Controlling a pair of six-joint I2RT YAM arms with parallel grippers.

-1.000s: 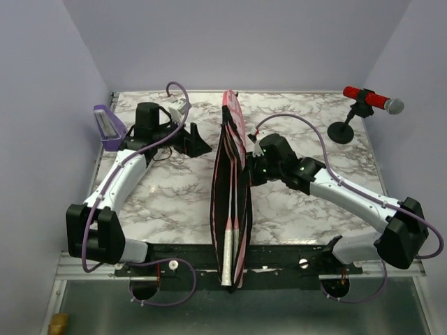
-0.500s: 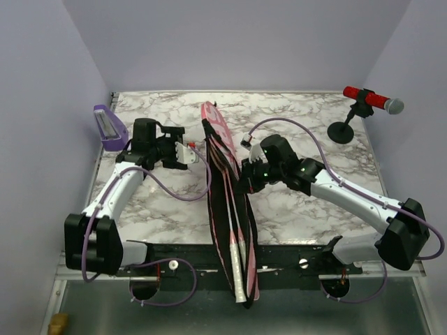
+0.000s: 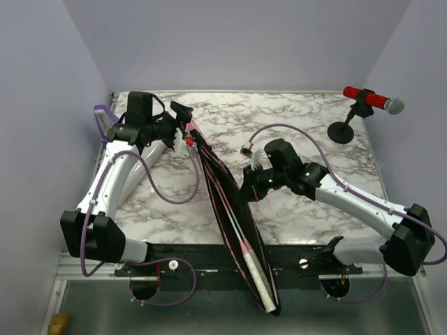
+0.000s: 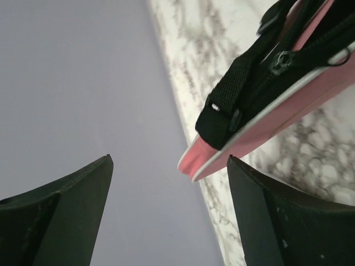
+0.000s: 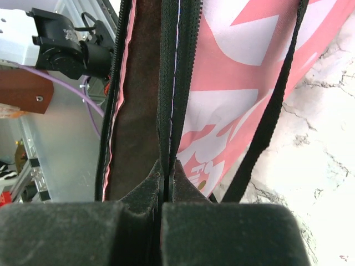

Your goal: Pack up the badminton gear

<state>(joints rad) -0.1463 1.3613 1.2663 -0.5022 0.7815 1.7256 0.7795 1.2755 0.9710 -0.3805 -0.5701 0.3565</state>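
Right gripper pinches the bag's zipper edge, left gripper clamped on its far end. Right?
No: the left gripper is open, fingers apart, not clamped on the pink bag, per the left wrist view. The right gripper does pinch the zipper edge.

It looked like a robotics lab cell: plain lilac walls (image 3: 237, 49) rose just beyond the left end effector (image 3: 183, 117), boxing a marble-patterned surface (image 3: 307, 132), with aluminium framing (image 3: 77, 264) at its front edge and purple cabling (image 3: 174, 202) along the arms.
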